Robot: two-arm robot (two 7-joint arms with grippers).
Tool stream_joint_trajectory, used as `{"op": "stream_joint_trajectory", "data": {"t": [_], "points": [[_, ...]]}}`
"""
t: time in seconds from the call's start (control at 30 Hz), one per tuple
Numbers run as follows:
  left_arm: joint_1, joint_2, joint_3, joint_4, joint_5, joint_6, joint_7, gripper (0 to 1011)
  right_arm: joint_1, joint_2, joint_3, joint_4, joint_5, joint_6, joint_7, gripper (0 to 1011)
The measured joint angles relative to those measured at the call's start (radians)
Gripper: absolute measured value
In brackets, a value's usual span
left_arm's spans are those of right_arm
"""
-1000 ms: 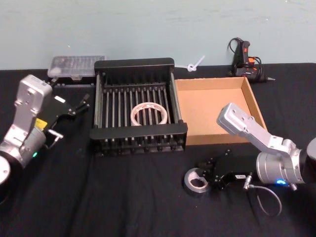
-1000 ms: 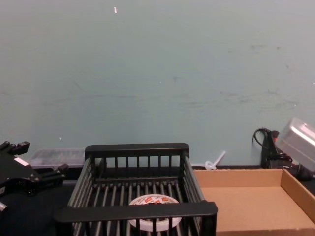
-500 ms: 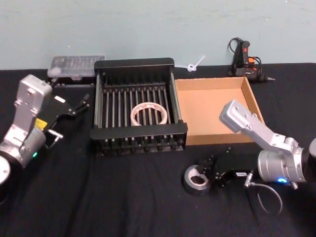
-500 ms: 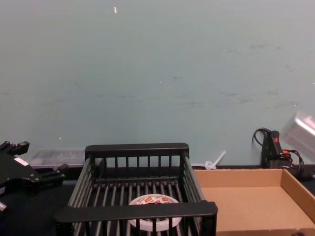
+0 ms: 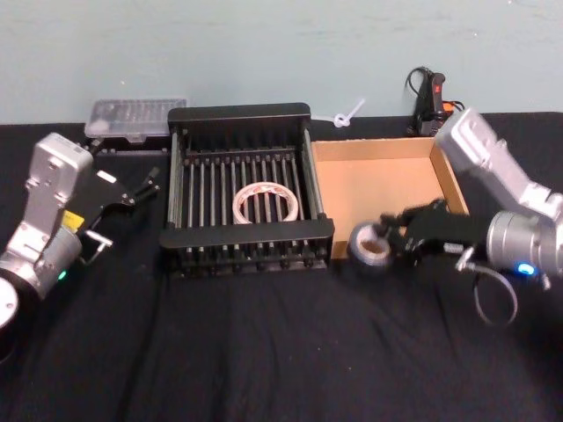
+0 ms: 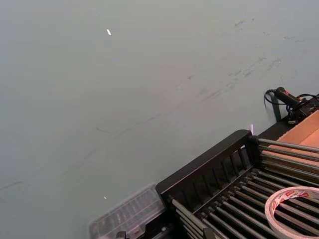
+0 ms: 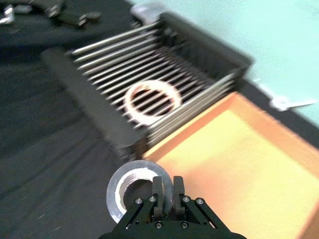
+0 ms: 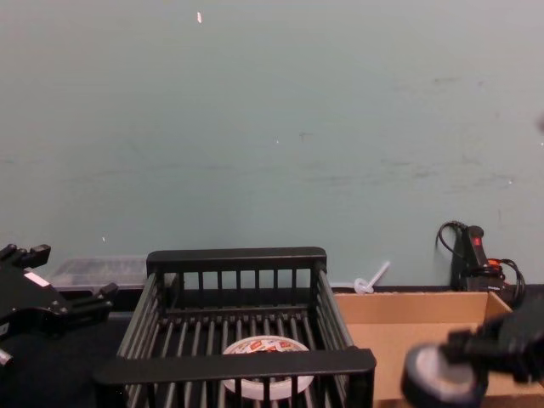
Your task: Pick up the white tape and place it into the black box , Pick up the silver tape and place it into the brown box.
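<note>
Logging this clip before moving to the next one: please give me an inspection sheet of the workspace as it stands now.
Surface: table under a black cloth.
Job's things: wide white tape ring lies flat on the bars inside the black slatted plastic crate. Small grey-silver tape roll is held off the cloth at the near left corner of the shallow brown cardboard box, not yet inside.
Clutter: clear plastic case by the crate's back left corner; black glue gun and a white zip tie at the back.
Grippers: right tool shut on the roll's wall; left tool parked left of the crate, open.
Cables: glue gun's black cord; loop at the right wrist.
Surroundings: plain pale green wall.
</note>
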Motion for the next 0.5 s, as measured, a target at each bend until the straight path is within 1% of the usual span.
{"op": "stream_joint_trajectory", "data": {"t": [0.13, 0.23, 0.33, 0.5], "points": [[0.0, 0.0, 0.0, 0.0, 0.0, 0.0, 0.0, 1001, 0.019, -0.016, 0.033, 0.023, 0.004, -0.007, -0.037, 134], [0.0, 0.0, 0.0, 0.0, 0.0, 0.0, 0.0, 1001, 0.034, -0.03, 0.047, 0.043, 0.001, -0.007, -0.057, 134], [0.0, 0.0, 0.0, 0.0, 0.0, 0.0, 0.0, 1001, 0.046, -0.04, 0.053, 0.063, -0.007, -0.007, -0.069, 134], [0.0, 0.0, 0.0, 0.0, 0.0, 0.0, 0.0, 1002, 0.075, -0.069, 0.055, 0.111, -0.038, -0.001, -0.095, 134]]}}
